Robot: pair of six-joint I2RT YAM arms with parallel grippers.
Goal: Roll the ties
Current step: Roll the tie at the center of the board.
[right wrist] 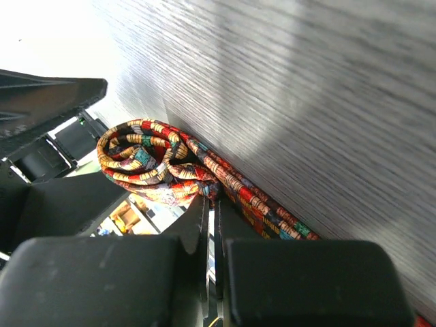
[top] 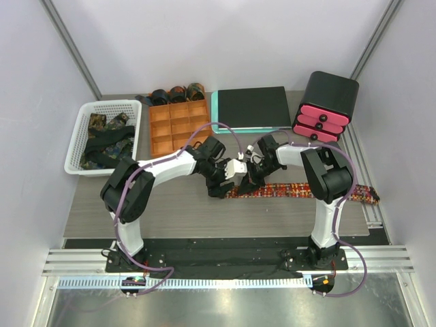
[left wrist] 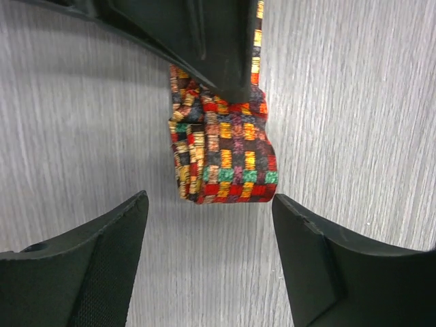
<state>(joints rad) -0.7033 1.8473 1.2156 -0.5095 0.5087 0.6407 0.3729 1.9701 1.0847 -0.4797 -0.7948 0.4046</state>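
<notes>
Looking at the red-orange multicoloured check fabric necktie [top: 300,189]: it lies flat on the grey wood-grain table [top: 170,211], long axis parallel to the near edge, running from about mid-table out to near the right edge. Its left end is folded up into a loose started coil [left wrist: 228,160], a couple of turns, not tight. Both grippers meet at that end.

My right gripper [right wrist: 210,218] comes in from the far-right side. Its fingers are pressed together with only a hairline slit, and the fabric at the base of the coil sits right at their tips, so I read it as pinching the tie. My left gripper [left wrist: 210,204] is spread wide, fingers [left wrist: 102,252] either side of the coil's end face, not touching it. The coil sits just ahead of the gap, roughly centred.

Key relation: the unrolled length lies to the right of the coil, so rolling has to travel rightward along that axis, away from the left arm and under the right one. Left arm is nearer the coil's free face, right arm nearer the loose length.

Judgement: early on this tie, most of it is flat. Risk: the loose turns spring apart if the pinch lets go before the left jaws close.

Dark green patterned ties [top: 105,139] are heaped in the white plastic mesh basket [top: 76,133] at the far-left corner, well apart.
</notes>
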